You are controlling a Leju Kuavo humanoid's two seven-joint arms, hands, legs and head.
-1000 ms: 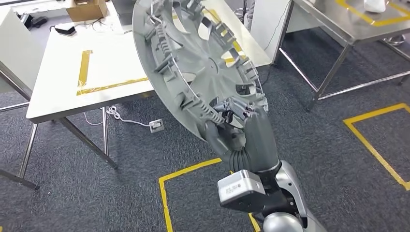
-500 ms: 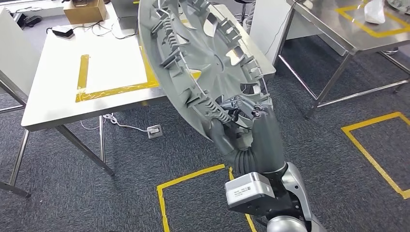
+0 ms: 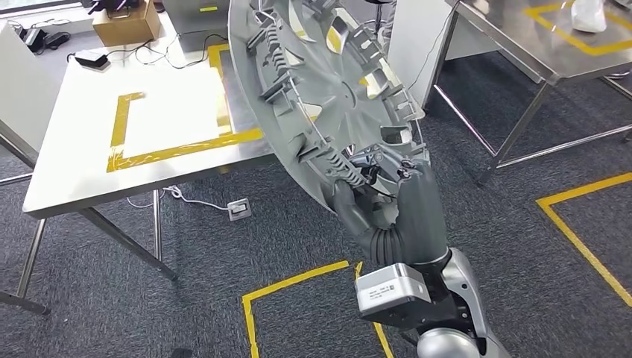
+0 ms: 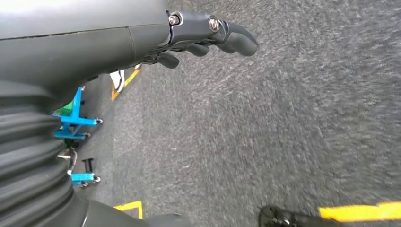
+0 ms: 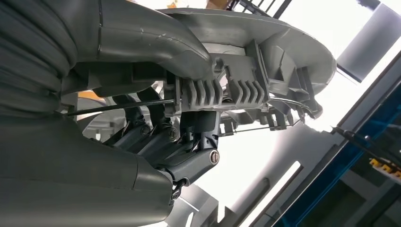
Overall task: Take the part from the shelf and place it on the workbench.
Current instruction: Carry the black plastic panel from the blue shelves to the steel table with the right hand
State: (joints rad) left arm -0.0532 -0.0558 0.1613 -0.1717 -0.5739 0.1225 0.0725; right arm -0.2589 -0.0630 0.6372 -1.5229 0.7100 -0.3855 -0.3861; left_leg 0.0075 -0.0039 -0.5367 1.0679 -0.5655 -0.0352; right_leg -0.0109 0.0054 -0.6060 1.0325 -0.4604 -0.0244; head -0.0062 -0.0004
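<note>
Your right hand (image 3: 387,205): clenched on lower rim of grey wheel cover (image 3: 320,89), held tilted above table (image 3: 74,164) edge, table at 10 o'clock. Your left hand (image 4: 198,35): released, fingers loosely curled, hanging over carpet floor (image 4: 283,118).

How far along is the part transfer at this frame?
Done: the pick-up, since the right hand grips the grey wheel cover by its rim, held up and tilted. In hand: carrying it near the white workbench with the yellow tape outline. Left: setting it down and letting go. The left hand hangs over the carpet, holding nothing.
</note>
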